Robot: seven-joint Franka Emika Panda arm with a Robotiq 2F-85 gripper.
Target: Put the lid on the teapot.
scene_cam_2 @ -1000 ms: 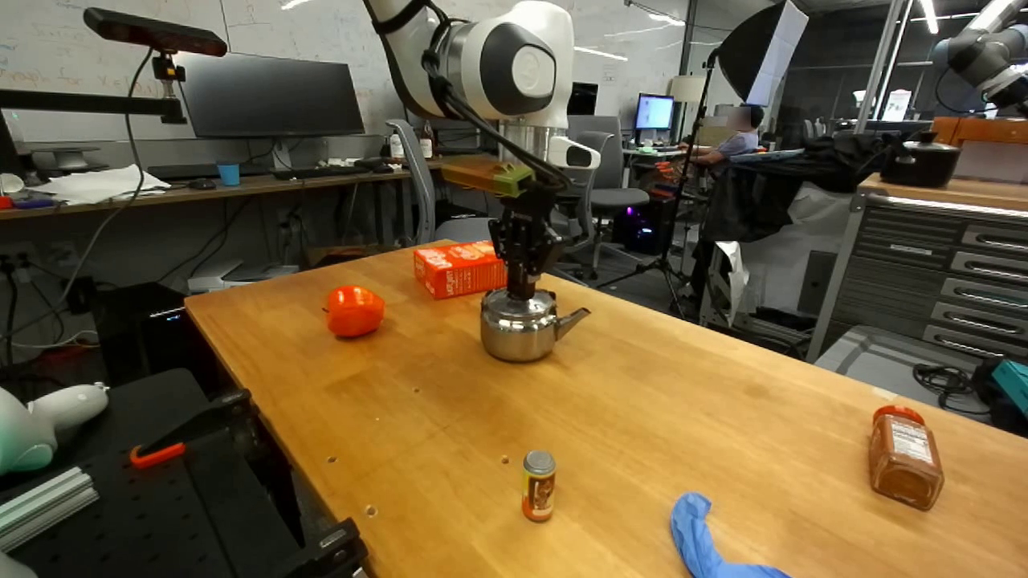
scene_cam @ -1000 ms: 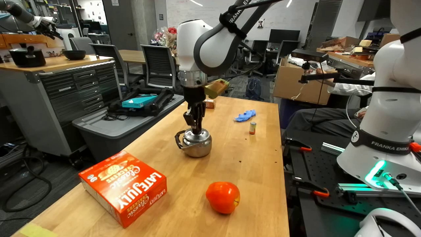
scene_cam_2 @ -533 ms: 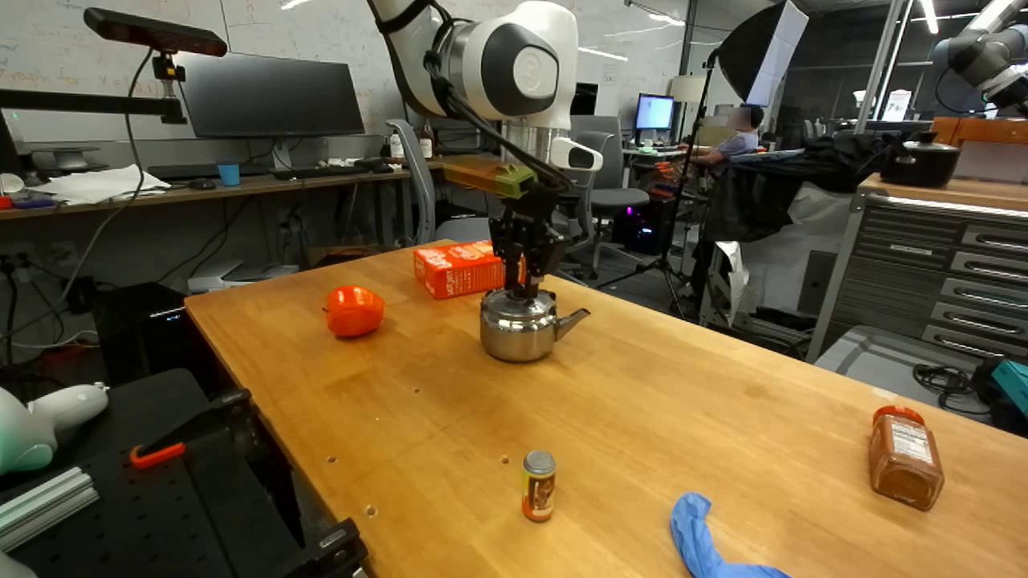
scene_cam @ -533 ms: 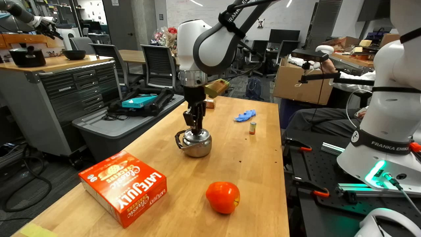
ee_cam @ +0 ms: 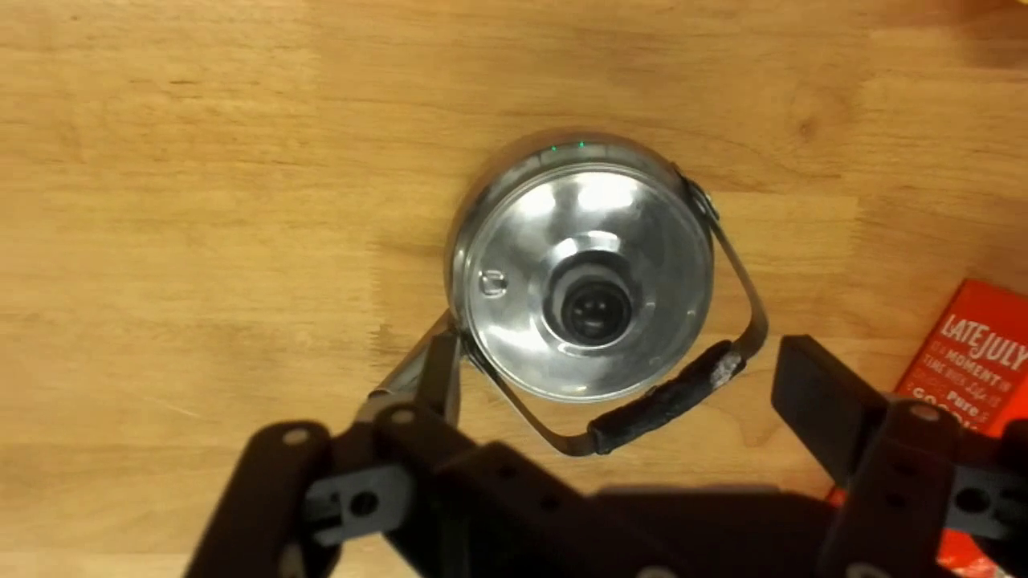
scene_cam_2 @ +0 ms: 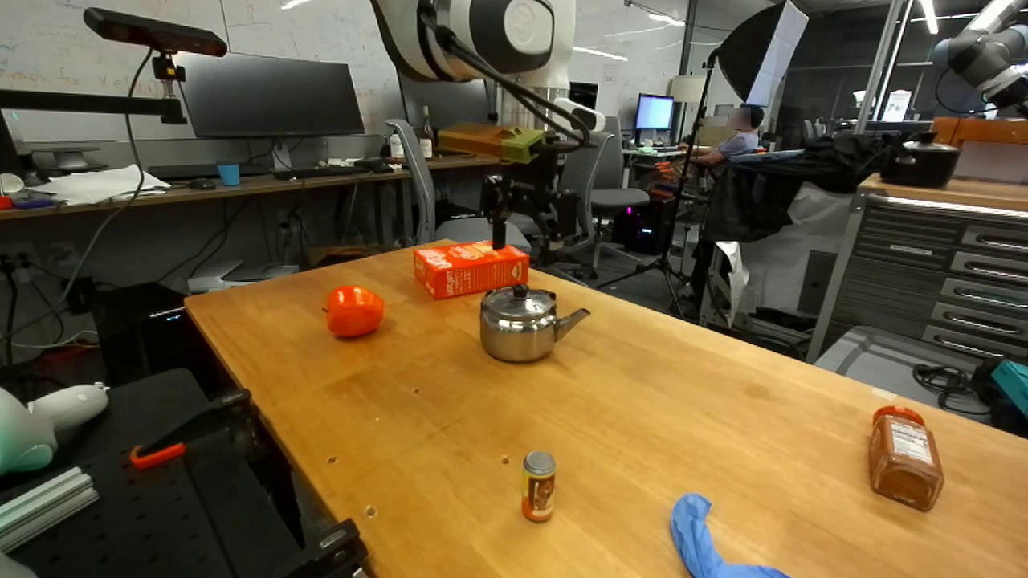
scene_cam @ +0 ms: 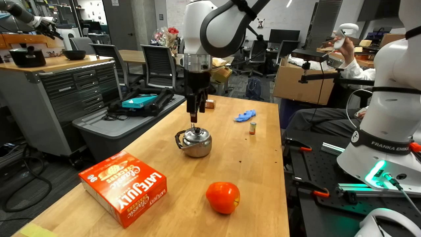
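The silvery lid [ee_cam: 514, 233] lies on top of the teapot [scene_cam_2: 518, 341], covering its mouth, with its black knob pointing up. It looks level in both exterior views. The squat metal teapot stands upright on the wooden table; its spout [scene_cam_2: 572, 323] and its hinged handle [ee_cam: 658, 405], folded down to one side, both show. Above the pot hangs my gripper [scene_cam_2: 526, 241], apart from the knob. In the wrist view its dark fingers [ee_cam: 827, 409] are spread wide, with nothing held between them.
A red cracker box [scene_cam: 123, 186] and an orange-red round fruit or vegetable [scene_cam: 223, 197] lie near the pot. Farther along the table are a small can [scene_cam_2: 539, 486], a blue glove [scene_cam: 245, 116] and a spice jar [scene_cam_2: 905, 457]. The table's long edge runs beside the robot base.
My gripper was down on the lid's knob; it has opened, let go and risen straight up. The lid has stayed on the teapot, and the teapot has not moved.
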